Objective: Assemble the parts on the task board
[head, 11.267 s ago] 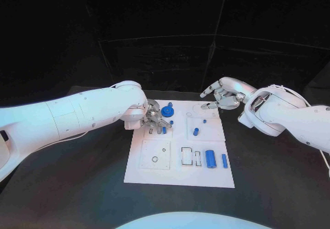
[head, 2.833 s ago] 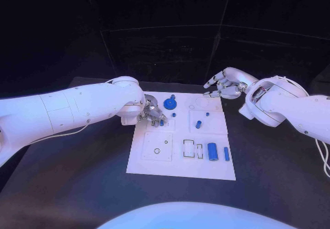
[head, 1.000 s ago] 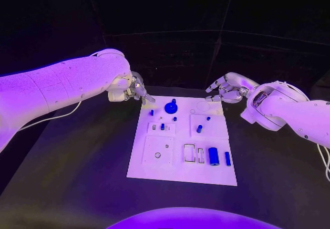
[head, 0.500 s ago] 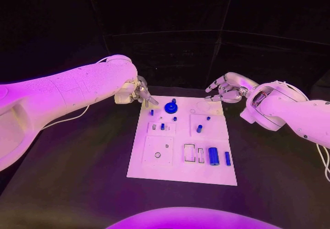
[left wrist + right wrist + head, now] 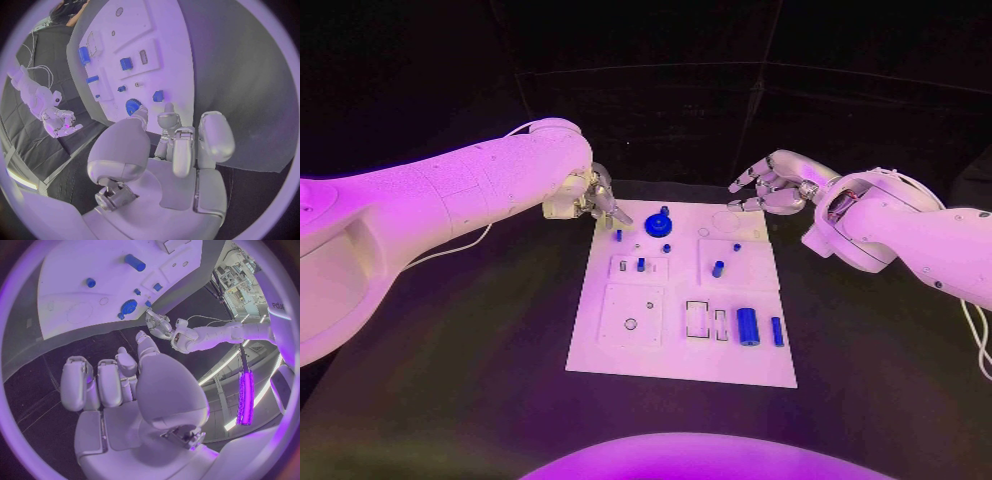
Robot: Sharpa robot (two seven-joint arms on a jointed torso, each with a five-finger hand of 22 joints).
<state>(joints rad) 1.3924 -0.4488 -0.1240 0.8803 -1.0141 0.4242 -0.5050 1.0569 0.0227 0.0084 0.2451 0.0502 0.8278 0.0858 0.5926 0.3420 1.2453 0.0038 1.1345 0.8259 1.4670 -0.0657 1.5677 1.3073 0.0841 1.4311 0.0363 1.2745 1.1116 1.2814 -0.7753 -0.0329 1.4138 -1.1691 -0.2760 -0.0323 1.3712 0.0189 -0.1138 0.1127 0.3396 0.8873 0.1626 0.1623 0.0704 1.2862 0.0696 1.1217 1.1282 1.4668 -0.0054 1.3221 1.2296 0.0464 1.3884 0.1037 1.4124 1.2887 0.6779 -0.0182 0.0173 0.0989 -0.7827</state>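
Note:
The white task board (image 5: pixel 625 360) lies in the middle of the black table. On it I see a blue gear-like part (image 5: pixel 658 225), small blue pegs (image 5: pixel 640 265), a blue cylinder (image 5: pixel 747 327) and a thin blue bar (image 5: pixel 776 332). My left hand (image 5: pixel 596 198) hovers at the board's far-left corner, fingers pointing down at it and holding nothing. In the left wrist view the left hand (image 5: pixel 178 145) is just short of the gear (image 5: pixel 132 106). My right hand (image 5: pixel 769 185) hangs beyond the far-right corner, fingers apart and empty; the right wrist view shows its fingers (image 5: pixel 109 380).
Outlined recesses (image 5: pixel 629 318) mark the board's near-left half. Black table (image 5: pixel 459 340) spreads out on both sides of the board. A dark curtain closes off the back.
My left hand has left the small pegs on the board and moved to the far-left corner, then drifted slightly back toward the board. My right hand has barely moved.

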